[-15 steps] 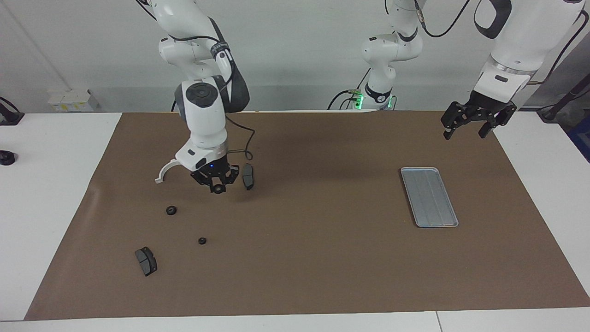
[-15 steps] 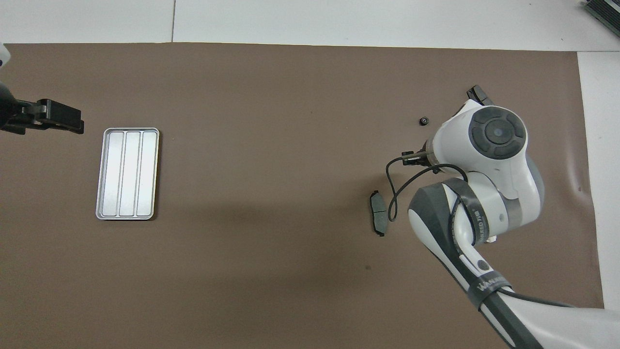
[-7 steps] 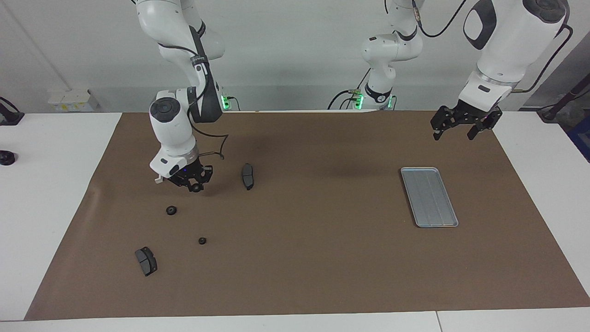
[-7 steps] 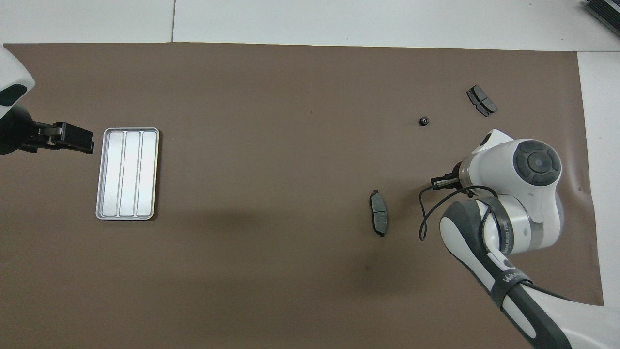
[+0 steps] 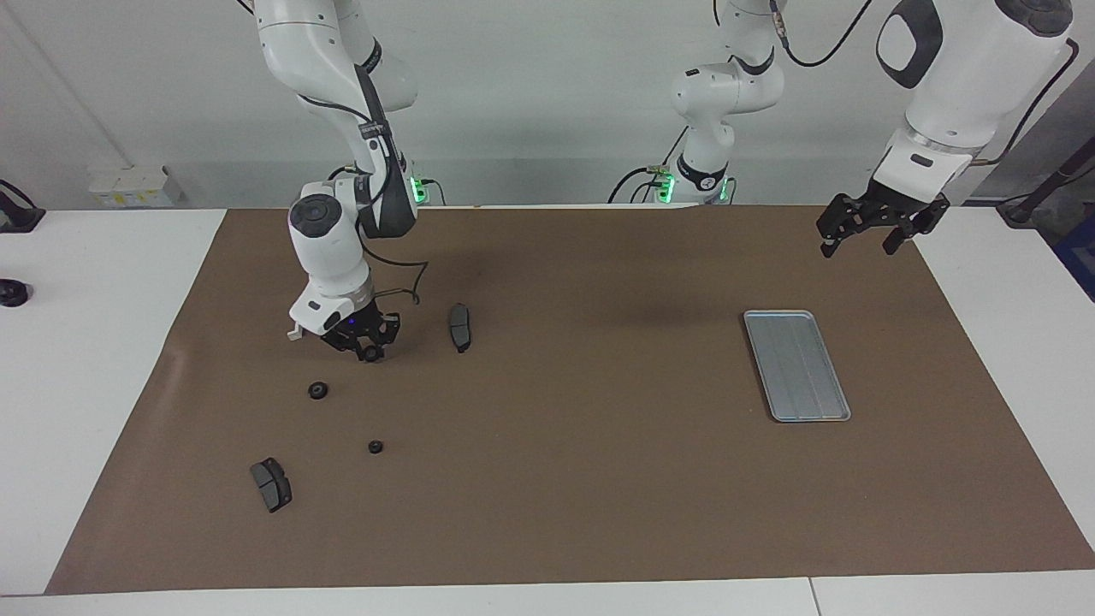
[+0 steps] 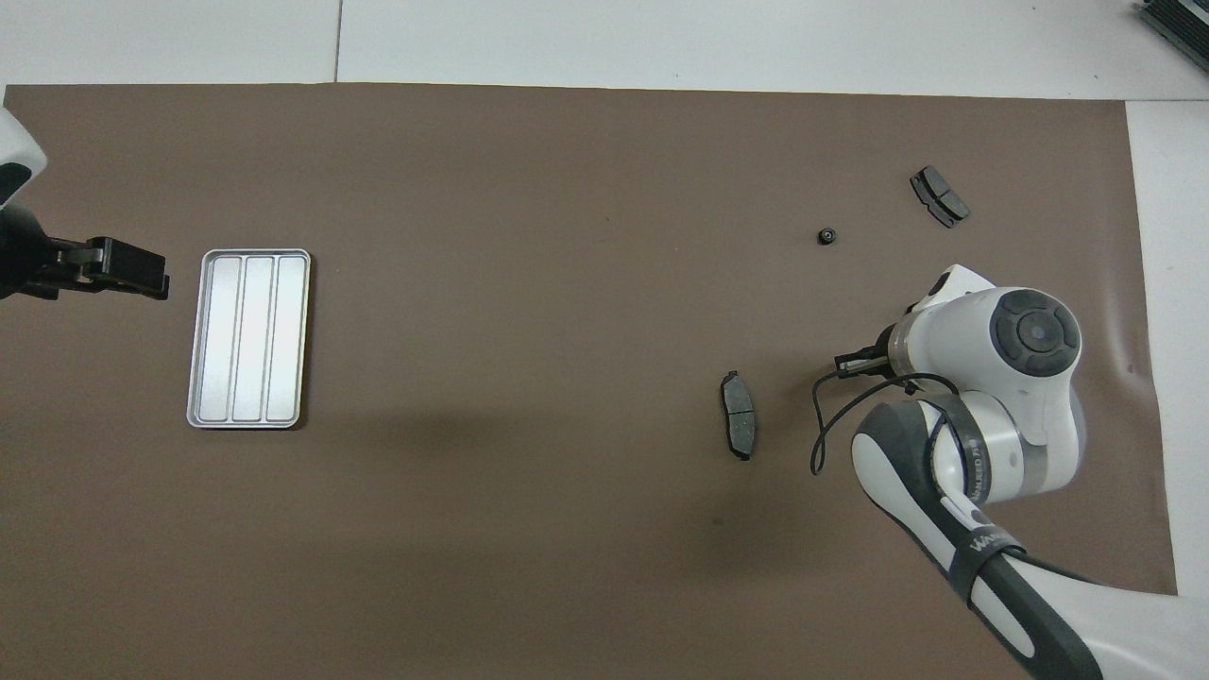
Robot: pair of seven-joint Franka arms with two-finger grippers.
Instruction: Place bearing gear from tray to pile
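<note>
Right pincer (image 5: 369, 351) low over pile, small round bearing gear (image 5: 371, 353) at fingertips; grip or release: cannot tell. Risk: gear rolls off toward brake pad (image 5: 460, 327) once freed. Tray (image 5: 796, 365) bare. Left pincer (image 5: 873, 231) open, waiting above counter (image 5: 599, 479).

I see a white table (image 5: 103, 359) under a brown mat (image 5: 582, 479) that stops short of its edges. A plain pale wall (image 5: 530, 103) rises along the desk's edge, evenly lit.
</note>
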